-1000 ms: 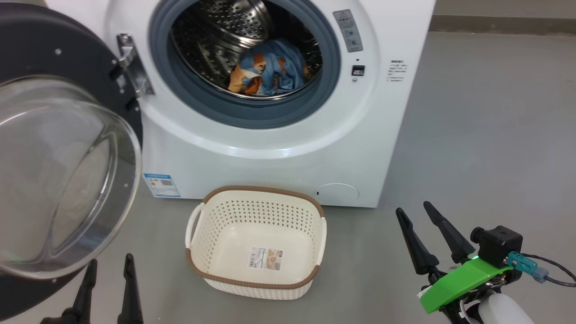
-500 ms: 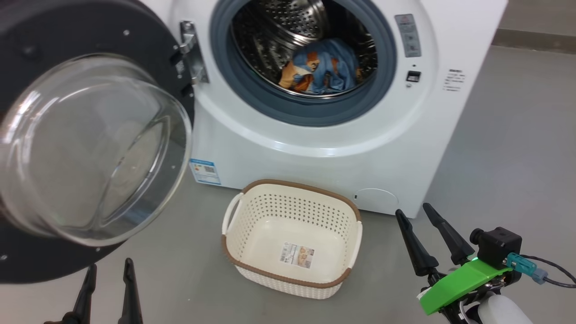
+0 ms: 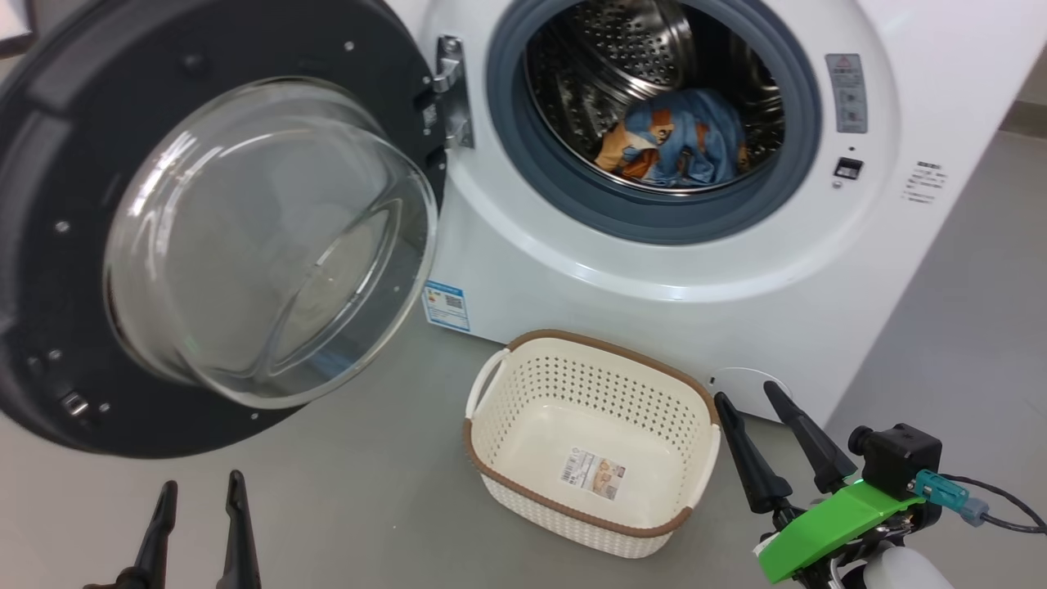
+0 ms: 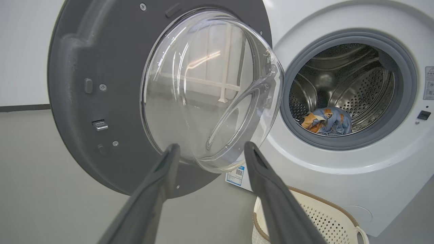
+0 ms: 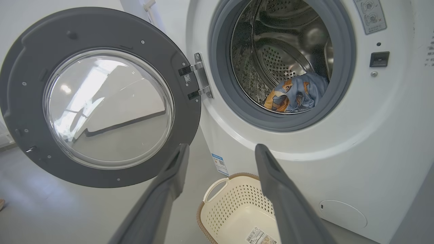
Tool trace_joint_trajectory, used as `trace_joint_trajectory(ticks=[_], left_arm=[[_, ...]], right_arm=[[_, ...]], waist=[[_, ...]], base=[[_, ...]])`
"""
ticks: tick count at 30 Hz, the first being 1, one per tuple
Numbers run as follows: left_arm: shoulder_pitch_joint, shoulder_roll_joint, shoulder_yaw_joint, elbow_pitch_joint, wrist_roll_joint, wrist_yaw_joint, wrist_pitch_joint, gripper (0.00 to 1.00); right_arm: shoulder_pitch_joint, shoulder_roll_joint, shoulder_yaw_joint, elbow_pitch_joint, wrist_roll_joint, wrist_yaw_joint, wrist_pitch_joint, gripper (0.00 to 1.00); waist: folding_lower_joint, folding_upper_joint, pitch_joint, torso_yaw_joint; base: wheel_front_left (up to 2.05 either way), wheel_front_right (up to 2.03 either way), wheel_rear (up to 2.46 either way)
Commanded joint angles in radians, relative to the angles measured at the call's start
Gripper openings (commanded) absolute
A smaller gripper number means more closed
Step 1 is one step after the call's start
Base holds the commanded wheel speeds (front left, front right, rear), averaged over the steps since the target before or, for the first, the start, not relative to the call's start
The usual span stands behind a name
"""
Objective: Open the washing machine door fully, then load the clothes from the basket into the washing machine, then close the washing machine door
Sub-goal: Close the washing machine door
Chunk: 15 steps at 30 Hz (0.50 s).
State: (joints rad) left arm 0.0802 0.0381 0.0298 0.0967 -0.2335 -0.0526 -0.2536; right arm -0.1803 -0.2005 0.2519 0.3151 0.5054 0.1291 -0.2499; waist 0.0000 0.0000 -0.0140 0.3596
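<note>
Hanging wide open on its steel hinge [image 3: 451, 90] at the left of the washing machine [image 3: 654, 311], the washing machine door [image 3: 74, 245] turns its matt dark-grey inner ring and bulging clear glass bowl [image 3: 270, 237] outward. The clothes [image 3: 679, 151], a crumpled heap of light blue fabric with orange-brown prints, lie low inside the perforated steel drum [image 3: 622, 57], behind the smooth grey-blue rubber seal [image 3: 523, 164]. The basket [image 3: 589, 384] stands on the grey floor [image 3: 368, 491] just before the white, glossy front of the machine; the head view looks down into it, past rows of round holes in the cream plastic and a brown woven-look rim, to a paper label [image 3: 593, 477] on its bare base. A small blue sticker [image 3: 447, 304] sits low on the machine front, near the door's lower edge. The left wrist view comes close to the door, bringing out a small metal latch [image 4: 99, 124] on the ring and reflections in the glass. The right wrist view takes the door nearly face-on and adds a round cover [image 5: 342, 214] low on the machine. The left hand [image 3: 202, 481], low in the head view, has its two tapered dark fingers spread and grips nothing; the right hand [image 3: 744, 391], on a bright green bracket [image 3: 826, 523] beside the basket, is likewise spread and empty.
</note>
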Motion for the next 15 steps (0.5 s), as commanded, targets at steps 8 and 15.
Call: trace_joint_trajectory(ticks=[8,15], left_arm=[[-0.011,0.014,0.036,-0.018,0.011,0.001,-0.008,1.0],[-0.012,0.013,0.031,-0.018,0.012,0.002,-0.008,1.0]], right_arm=[[0.006,0.008,0.027,-0.02,0.013,0.002,-0.012,1.0],[0.007,0.004,0.033,-0.024,0.016,0.002,-0.012,1.0]], waist=[[0.0,0.0,-0.013,0.07],[0.0,0.0,-0.011,0.085]], base=[[0.0,0.0,0.0],[0.0,0.0,0.0]])
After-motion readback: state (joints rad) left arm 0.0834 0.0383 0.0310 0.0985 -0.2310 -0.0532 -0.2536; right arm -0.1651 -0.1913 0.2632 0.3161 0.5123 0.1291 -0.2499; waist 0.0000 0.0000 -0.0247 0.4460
